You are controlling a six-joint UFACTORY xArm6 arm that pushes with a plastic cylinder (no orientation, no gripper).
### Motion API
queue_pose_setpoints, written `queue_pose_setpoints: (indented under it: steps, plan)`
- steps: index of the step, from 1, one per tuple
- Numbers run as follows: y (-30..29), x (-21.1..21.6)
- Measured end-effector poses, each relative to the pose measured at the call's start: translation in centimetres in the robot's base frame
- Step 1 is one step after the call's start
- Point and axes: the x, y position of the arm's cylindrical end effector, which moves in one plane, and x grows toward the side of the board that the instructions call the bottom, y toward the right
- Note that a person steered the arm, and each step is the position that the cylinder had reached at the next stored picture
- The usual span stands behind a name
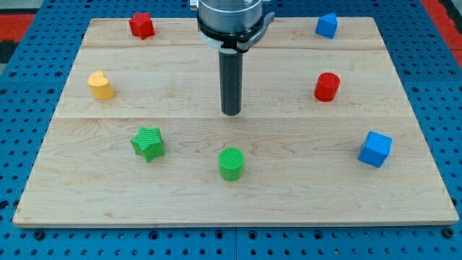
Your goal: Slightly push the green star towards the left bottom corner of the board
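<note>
The green star (148, 143) lies on the wooden board (303, 195) at the view's lower left. My tip (231, 113) rests on the board near its middle, up and to the right of the green star and well apart from it. A green cylinder (232, 164) stands directly below my tip, with a gap between them.
A yellow block (101, 85) sits at the left, above the star. A red star (141, 25) is at the top left. A blue block (327, 25) is at the top right, a red cylinder (327, 87) at the right, a blue cube (375, 149) at the lower right.
</note>
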Motion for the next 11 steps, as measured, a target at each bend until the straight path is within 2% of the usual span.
queue_pose_setpoints:
  steps: [3, 5, 9, 11]
  plan:
    - [-6.2, 4.4]
    - [-16.2, 5.3]
    - [-29.5, 5.5]
    - [-29.9, 5.2]
